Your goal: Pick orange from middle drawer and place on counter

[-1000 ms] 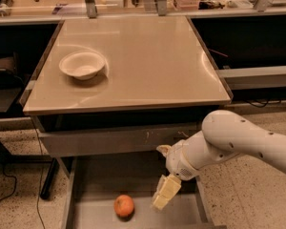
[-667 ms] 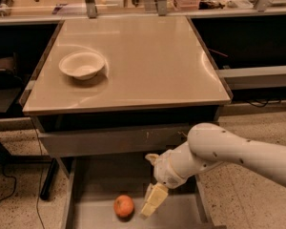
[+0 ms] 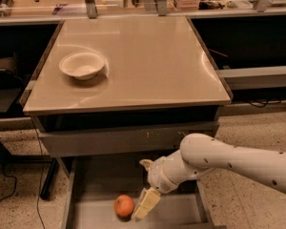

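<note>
Gripper (image 3: 144,206) down in the middle drawer (image 3: 178,214), just beside the orange (image 3: 124,205).

The orange rests on the drawer's flat floor. The gripper sits low at its side, touching or nearly so. It is open, and it seems to hold nothing. A sound grasp likely needs it centred astride the orange's widest part, then squeezed gently, since round fruit rolls. The counter (image 3: 148,61) lies above the orange, and a white bowl (image 3: 82,64) stands on it.

Orange (image 3: 124,205) in mid drawer (image 3: 93,217), gripper (image 3: 142,211) just beside.
</note>
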`<state>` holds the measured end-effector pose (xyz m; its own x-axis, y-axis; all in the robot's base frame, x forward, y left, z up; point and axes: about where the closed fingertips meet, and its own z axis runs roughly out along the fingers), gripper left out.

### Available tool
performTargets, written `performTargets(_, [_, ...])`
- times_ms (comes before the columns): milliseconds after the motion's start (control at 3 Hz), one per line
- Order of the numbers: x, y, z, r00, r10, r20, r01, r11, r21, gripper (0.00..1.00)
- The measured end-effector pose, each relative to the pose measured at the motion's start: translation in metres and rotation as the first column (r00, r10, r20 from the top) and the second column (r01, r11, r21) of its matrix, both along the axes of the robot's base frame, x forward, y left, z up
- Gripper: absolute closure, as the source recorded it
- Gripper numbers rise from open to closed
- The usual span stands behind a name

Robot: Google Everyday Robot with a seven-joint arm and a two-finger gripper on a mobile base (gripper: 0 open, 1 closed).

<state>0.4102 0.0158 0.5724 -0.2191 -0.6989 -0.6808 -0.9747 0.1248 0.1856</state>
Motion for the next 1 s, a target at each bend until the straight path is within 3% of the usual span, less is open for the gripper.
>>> performTargets(333, [-0.005, 0.010, -0.017, 1.0000, 0.003, -0.004, -0.003, 1.000, -0.019, 0.00])
performTargets(667, [-0.001, 0.041, -0.096, 0.9997, -0.022, -0.011, 0.021, 0.999, -0.043, 0.00])
performTargets(1000, [-0.003, 0.044, -0.100, 0.9998, -0.017, -0.005, 0.017, 0.999, -0.049, 0.00])
